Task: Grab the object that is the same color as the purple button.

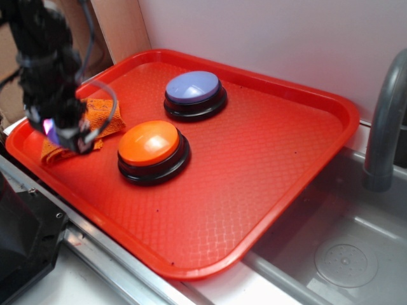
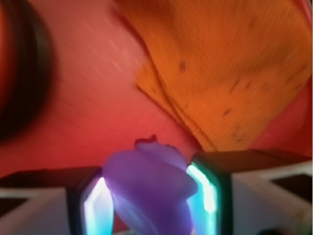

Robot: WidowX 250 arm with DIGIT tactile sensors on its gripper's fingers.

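One red tray [image 1: 273, 159] fills most of the exterior view, lying beside a steel sink [image 1: 343, 254] with a grey faucet [image 1: 385, 121]. One black arm [image 1: 44, 57] reaches down over the tray's left end. Two large buttons stand on the tray: the purple button [image 1: 194, 89] farther back, and an orange-topped button [image 1: 151, 147] nearer the front. One orange cloth [image 1: 95, 121] lies crumpled at the left, just beside the gripper [image 1: 67, 135]. The wrist view, though blurred, shows the jaws closed narrowly on one small purple object [image 2: 149, 193], apparently just above the tray surface near the cloth's edge.
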